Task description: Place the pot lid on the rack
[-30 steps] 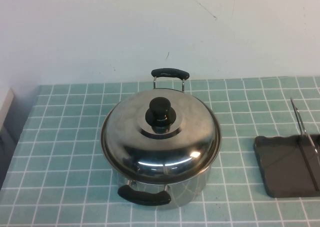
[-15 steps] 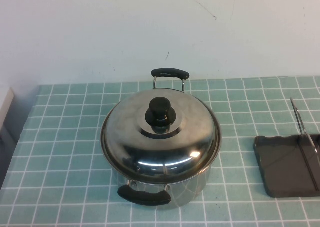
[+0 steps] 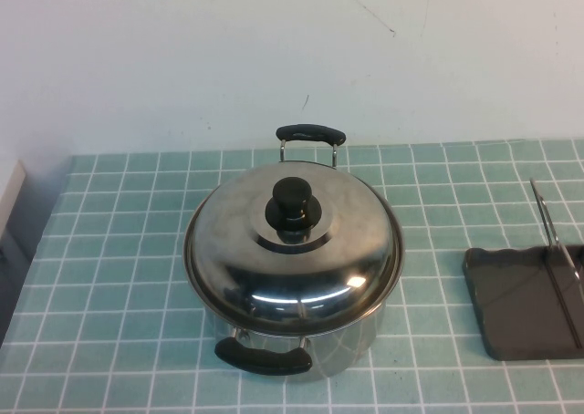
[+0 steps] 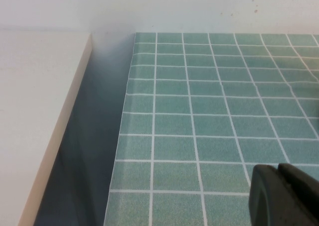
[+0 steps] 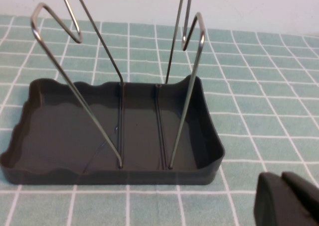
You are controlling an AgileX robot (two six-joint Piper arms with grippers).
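The shiny steel pot lid with a black knob sits closed on the steel pot in the middle of the tiled table. The dark grey rack with thin wire bars lies at the right edge, empty. It fills the right wrist view. My right gripper is shut and empty, well above the table in front of the rack. My left gripper is shut and empty above bare tiles near the table's left edge. Neither gripper shows in the high view.
The pot has two black handles, one at the back and one at the front. A white surface lies beyond a dark gap past the table's left edge. A pale wall stands behind the table.
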